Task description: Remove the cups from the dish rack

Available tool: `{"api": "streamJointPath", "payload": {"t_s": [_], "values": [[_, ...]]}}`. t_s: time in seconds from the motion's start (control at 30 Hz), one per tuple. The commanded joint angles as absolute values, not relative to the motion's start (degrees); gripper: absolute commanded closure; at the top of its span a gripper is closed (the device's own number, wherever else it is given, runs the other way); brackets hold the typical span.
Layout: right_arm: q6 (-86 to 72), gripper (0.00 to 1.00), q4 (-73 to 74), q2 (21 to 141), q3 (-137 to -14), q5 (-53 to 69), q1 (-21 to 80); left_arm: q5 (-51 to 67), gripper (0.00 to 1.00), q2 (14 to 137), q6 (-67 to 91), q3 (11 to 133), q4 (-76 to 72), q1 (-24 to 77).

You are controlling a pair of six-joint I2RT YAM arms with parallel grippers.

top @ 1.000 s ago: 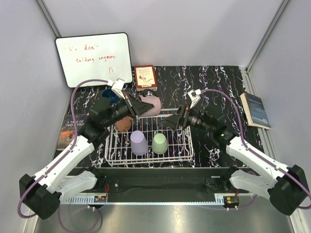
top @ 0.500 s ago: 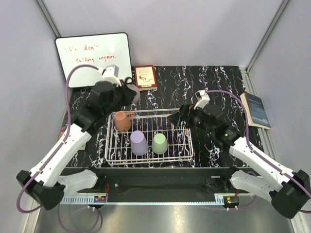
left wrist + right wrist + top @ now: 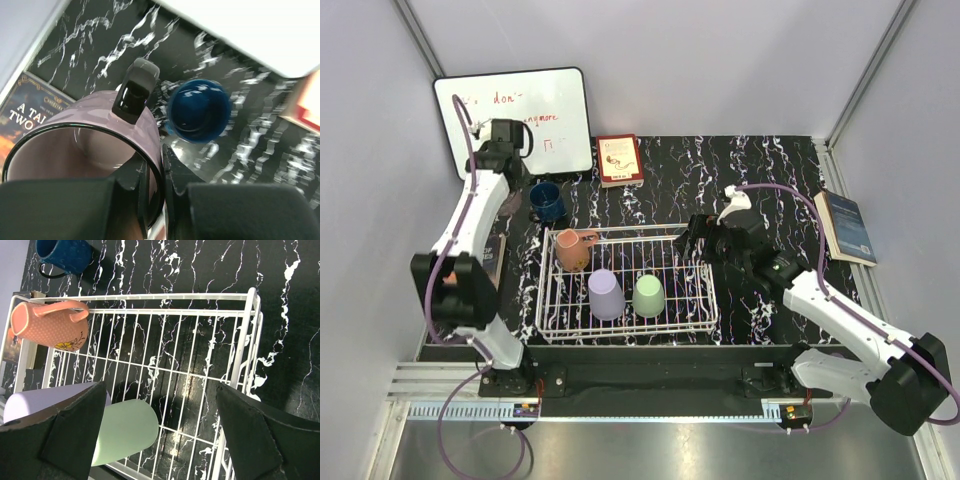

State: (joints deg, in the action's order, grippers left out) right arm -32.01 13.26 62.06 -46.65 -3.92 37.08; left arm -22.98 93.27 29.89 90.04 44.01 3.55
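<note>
Left wrist, left gripper (image 3: 155, 175) clamped on mauve cup (image 3: 85, 125), arm stretched back-left, right gripper (image 3: 162, 420) apart over dish rack (image 3: 245, 340)

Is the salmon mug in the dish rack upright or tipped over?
Neither: the salmon mug stands upside down, mouth facing down.

We see lavender cup (image 3: 606, 294), green cup (image 3: 648, 295) inverted in wire dish rack (image 3: 685, 285), terracotta mug (image 3: 573, 248) upside down back-left — blue mug (image 3: 546, 201) upright outside, mauve mug (image 3: 85, 135) rim-pinched in left gripper (image 3: 155, 182).
</note>
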Motion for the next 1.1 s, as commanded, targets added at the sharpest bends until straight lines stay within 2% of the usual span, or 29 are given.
{"api": "streamJointPath", "payload": {"t_s": [0.0,0.27,0.6,1.07], "values": [[-30.1,0.03,13.2,61.0,-48.3,-5.8,37.2,-24.3,1.00,97.4,30.8,97.1,42.8,2.9],[-27.9,0.02,12.8,63.1,-48.0,-6.5,37.2,-23.7,1.00,107.7,29.9,102.2,43.4,0.4],[-29.0,0.02,10.6,68.2,-48.4,-4.3,37.2,-23.4,1.00,112.9,30.1,103.3,43.5,-1.7],[-29.9,0.02,10.2,70.2,-49.0,-3.6,37.2,-15.1,1.00,117.2,30.1,100.0,40.8,-2.6]]}}
